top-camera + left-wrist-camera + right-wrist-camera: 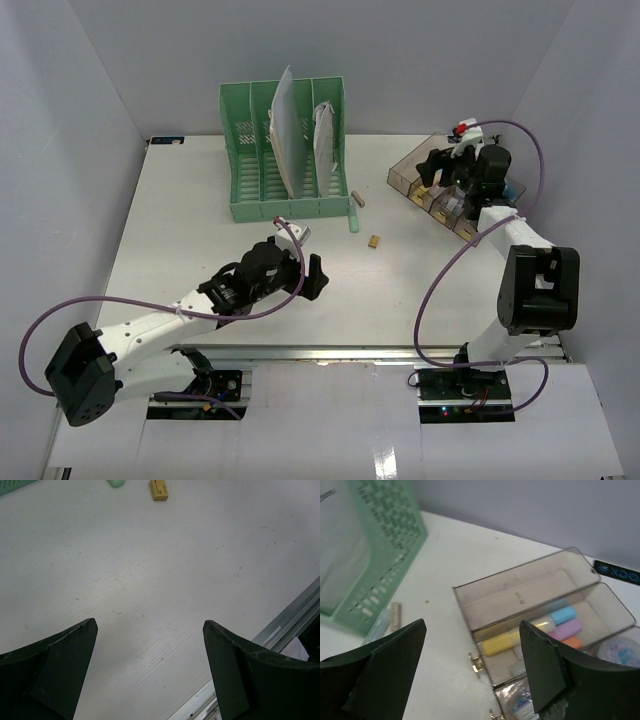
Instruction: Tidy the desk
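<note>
Brown clear-plastic compartment tray is lying under the right gripper, whose jaws are gaping empty. Rising straight up is judged advisable, clearing its walls before swinging away.

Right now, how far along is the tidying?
Done: papers stand in the green rack, markers lie in the brown tray. In hand: nothing; right gripper open above the tray, left gripper open over the desk. Left: yellow block and tan stick lie loose.

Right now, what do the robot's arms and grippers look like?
The left arm and right arm share white links and black joint housings. A purple cable loops beside each. The left gripper and right gripper each have two black wedge-shaped fingers.
</note>
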Available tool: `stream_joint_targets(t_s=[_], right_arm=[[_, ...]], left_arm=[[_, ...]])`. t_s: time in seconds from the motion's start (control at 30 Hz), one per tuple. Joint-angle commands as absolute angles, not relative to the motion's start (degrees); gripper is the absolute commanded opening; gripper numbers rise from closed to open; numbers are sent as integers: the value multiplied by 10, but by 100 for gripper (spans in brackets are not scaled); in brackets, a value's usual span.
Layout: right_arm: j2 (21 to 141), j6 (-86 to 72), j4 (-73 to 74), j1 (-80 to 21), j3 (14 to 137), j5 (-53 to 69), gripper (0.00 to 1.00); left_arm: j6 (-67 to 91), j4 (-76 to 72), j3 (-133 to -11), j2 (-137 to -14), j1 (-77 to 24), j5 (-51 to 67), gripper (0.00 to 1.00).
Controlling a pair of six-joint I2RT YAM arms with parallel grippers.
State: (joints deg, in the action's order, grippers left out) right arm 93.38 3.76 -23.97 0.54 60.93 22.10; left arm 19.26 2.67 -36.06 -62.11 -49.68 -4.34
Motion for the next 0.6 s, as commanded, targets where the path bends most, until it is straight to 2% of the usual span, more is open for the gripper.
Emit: stream_joint_targets(t_s=[0.0,0.13,0.4,0.57], right_arm=[[944,144,-71,-93,654,278,84],[995,129,-21,-186,683,200,85],[1109,61,-1,-251,767,61,86],[1148,56,8,-267,787,41,85]], left_arm=[[178,82,-385,-565,-495,-80,98],[187,92,-368,-532,-495,-87,98],[234,81,-311,-481,-495,-86,98],[243,71,-292,-465,-494,-90,98]])
